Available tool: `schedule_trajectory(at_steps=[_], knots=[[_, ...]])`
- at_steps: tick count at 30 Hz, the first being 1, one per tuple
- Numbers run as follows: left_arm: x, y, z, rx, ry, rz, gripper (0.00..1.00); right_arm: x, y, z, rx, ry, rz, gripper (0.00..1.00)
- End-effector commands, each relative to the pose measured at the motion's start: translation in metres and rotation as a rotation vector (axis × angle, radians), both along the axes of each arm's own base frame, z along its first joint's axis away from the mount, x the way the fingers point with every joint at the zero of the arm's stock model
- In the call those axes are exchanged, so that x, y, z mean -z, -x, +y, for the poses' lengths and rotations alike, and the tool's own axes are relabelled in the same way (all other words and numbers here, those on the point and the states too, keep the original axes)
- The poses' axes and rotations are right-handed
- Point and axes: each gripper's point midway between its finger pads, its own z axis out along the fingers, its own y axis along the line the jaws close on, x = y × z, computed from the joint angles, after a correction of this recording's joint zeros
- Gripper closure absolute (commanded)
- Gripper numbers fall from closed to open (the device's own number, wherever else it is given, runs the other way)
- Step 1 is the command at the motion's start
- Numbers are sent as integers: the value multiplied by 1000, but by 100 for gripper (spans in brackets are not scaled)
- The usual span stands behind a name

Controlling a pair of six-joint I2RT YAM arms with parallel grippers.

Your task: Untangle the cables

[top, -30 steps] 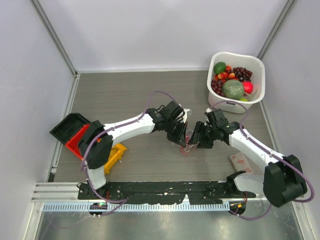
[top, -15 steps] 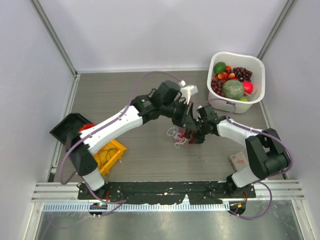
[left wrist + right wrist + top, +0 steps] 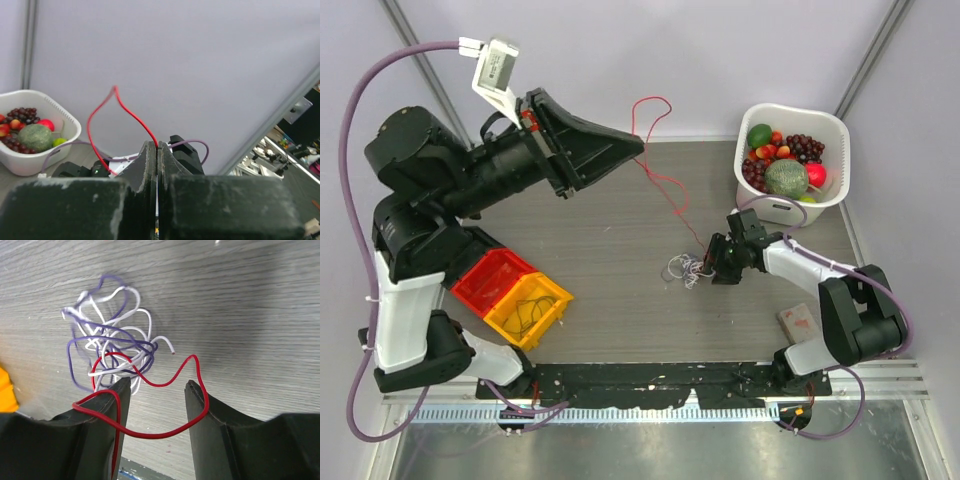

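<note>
While the left gripper [image 3: 638, 148], pressed together on the red cable [image 3: 666, 188], holds it high above the bench [image 3: 590, 210], the right gripper [image 3: 157, 385] stands spread at the 3 o'clock side of the white and purple tangle [image 3: 112, 347]. The red cable drapes across its jaws. Pin the tangle with the right gripper. Draw the red cable slowly toward 11 o'clock, so the loops likely slip free rather than tighten.
</note>
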Motion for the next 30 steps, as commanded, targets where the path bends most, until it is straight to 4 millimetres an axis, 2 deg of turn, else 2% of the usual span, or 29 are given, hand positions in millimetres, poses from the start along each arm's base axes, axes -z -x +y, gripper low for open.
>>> schedule_trajectory(at_steps=[1,2,6,10,12,14,16,17,19,21,24,27,30], knots=[[20,-25,1,-124,-51,90,100,-1,-6,-26,38,124,-57,47],[19,-26,6,-147,-44,99,100,-1,-5,-29,43,140,-52,47],[-1,-20,29,-196,24,82,100,4,-5,-69,105,331,-33,46],[-14,-29,70,-370,76,75,100,-4,-8,-97,193,405,-54,40],[-20,-31,92,-451,97,66,100,-8,-12,-104,223,380,-59,37],[-15,-37,113,-550,86,67,100,-16,-17,-94,182,291,-84,35],[-2,-45,121,-616,36,82,100,-41,-20,-43,19,10,-130,34],[8,-48,119,-625,1,97,100,-50,-21,-33,-6,-42,-146,29],[29,-52,106,-599,-60,136,100,-83,-25,-15,-27,-161,-205,28],[53,-51,79,-509,-113,188,100,-118,-31,-8,-17,-224,-289,25],[90,-46,39,-362,-178,268,100,-153,-43,-8,19,-239,-362,24],[120,-48,22,-317,-239,318,100,-156,-49,-16,76,-198,-341,24],[123,-49,24,-326,-267,307,100,-154,-57,-25,122,-142,-317,25]])
